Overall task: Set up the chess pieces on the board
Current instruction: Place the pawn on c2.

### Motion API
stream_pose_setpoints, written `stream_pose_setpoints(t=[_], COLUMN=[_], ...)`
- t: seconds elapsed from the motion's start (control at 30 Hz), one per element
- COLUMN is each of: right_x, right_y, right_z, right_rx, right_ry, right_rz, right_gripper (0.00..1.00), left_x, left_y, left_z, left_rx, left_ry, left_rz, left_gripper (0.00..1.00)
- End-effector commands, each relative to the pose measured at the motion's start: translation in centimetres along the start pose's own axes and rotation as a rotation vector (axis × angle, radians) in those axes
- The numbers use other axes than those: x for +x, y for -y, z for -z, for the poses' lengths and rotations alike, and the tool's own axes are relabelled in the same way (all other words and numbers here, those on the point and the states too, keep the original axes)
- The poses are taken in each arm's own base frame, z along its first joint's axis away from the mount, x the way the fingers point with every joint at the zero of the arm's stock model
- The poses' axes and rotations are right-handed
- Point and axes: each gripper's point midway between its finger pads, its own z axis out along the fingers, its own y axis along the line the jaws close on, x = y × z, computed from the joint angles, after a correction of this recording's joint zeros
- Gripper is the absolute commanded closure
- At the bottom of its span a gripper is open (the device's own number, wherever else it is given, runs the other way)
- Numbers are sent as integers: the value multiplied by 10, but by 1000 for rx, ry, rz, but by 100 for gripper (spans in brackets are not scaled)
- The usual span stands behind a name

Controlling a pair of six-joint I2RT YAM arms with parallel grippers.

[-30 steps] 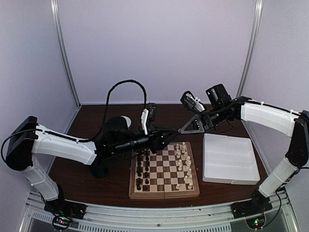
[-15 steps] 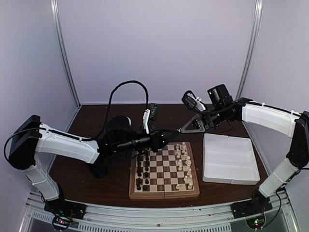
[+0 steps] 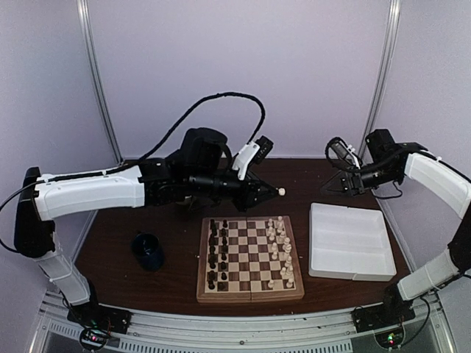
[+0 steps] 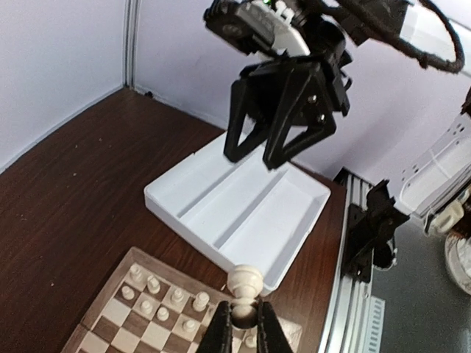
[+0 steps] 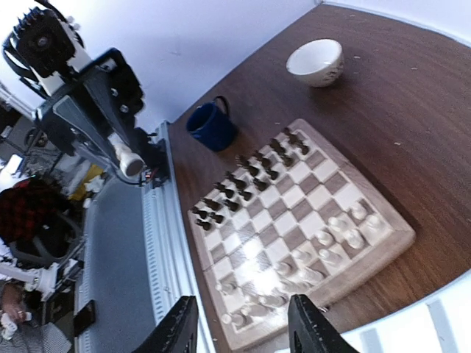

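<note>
Jaws of the left end effector [image 4: 243, 329] are clamped on one cream piece [image 4: 245, 282], which sticks out forward from the tips. It is held in the air over the middle of the tabletop [image 3: 132, 213], past the far edge of the board [image 3: 250, 296]. The right end effector [image 5: 243, 327] hangs with its fingers apart, gripping nothing, over the far right part of the tabletop, above the far edge of the white tray [image 3: 348, 273] and well apart from the left one.

The tabletop is dark brown wood, closed in by pale lilac walls with metal posts in the far corners and a metal rail along the near edge. The board lies at the middle of the near edge, with bare wood behind it. On it, dark pieces [image 3: 217, 254] stand in two columns along its left side and cream pieces [image 3: 280, 250] in two looser columns along its right.

The three-compartment tray lies just beside the board toward the right edge. A blue mug [image 3: 149, 250] stands near the board's left side, its inside too dark to read. A white bowl [image 5: 315, 62] sits toward the far left corner.
</note>
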Motion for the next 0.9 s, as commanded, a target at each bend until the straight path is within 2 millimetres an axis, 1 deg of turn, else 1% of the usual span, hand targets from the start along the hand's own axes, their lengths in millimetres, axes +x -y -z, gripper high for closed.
stream_pose_setpoints(t=[0.0, 0.07, 0.17, 0.27, 0.33, 0.47, 0.57, 0.7, 0.87], right_x=[40, 48, 46, 45, 48, 51, 52, 55, 57], right_y=[32, 45, 52, 55, 58, 66, 74, 87, 90], right_z=[26, 30, 38, 39, 38, 38, 41, 47, 47], right_rx=[210, 301, 391, 408, 410, 432, 469, 540, 550], right_ry=[-67, -75, -63, -64, -77, -98, -109, -128, -138], right_rz=[28, 42, 86, 94, 86, 74, 71, 55, 47], right_gripper=[54, 53, 52, 51, 51, 51, 51, 51, 51], left_x=[80, 91, 104, 115, 124, 146, 158, 167, 175], left_y=[-27, -27, -25, -16, -11, -1, 3, 6, 7], left_z=[7, 3, -5, -17, -25, -36, -43, -50, -60], left_rx=[-103, -87, -68, -36, -17, 3, 15, 25, 36], left_ry=[-450, -541, -642, -704, -743, -839, -881, -900, -913], left_rz=[-98, -112, -144, -177, -197, -275, -301, -314, -315], left_gripper=[100, 100, 100, 100, 100, 100, 100, 100, 100])
